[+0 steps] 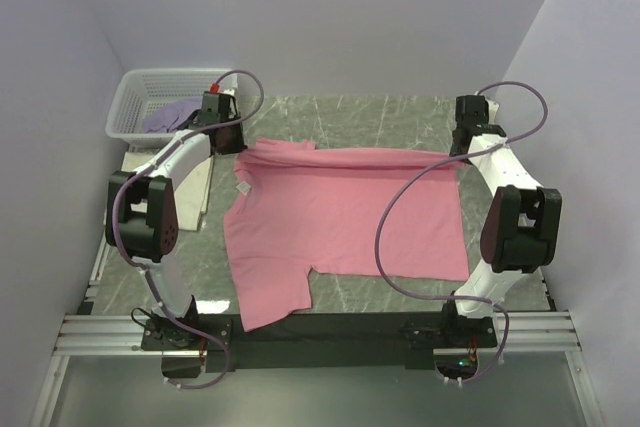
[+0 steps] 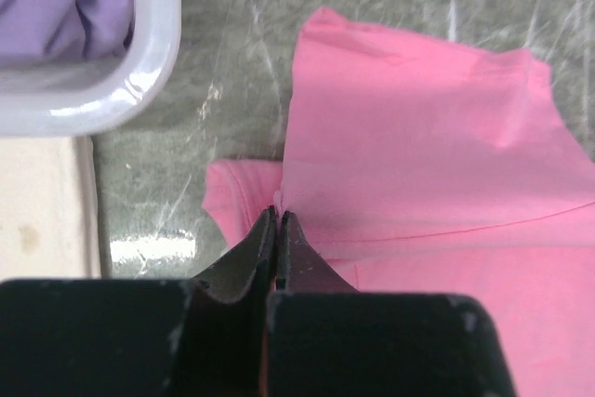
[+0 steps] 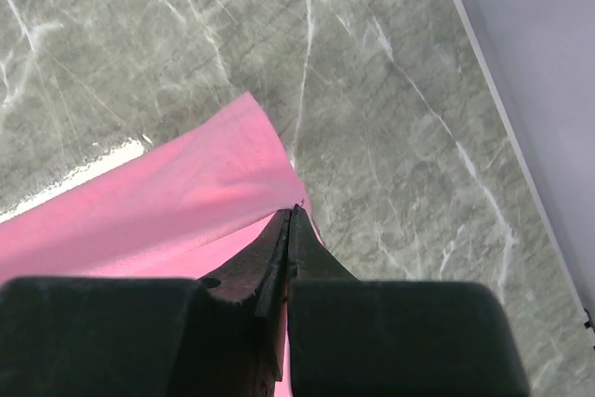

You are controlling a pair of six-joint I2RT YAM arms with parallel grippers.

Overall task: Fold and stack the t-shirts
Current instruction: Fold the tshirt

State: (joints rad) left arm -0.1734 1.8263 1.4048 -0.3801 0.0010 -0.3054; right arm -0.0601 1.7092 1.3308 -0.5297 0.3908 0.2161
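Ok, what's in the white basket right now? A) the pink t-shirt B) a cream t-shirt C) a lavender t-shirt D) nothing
C: the lavender t-shirt is bunched inside the white basket, while the pink t-shirt lies spread outside it.

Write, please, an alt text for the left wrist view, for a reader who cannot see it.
The left gripper, its jaws shut, pinches the edge of a pink t-shirt that lies on a grey marbled table. At the upper left is the corner of a white basket with a lavender t-shirt inside.
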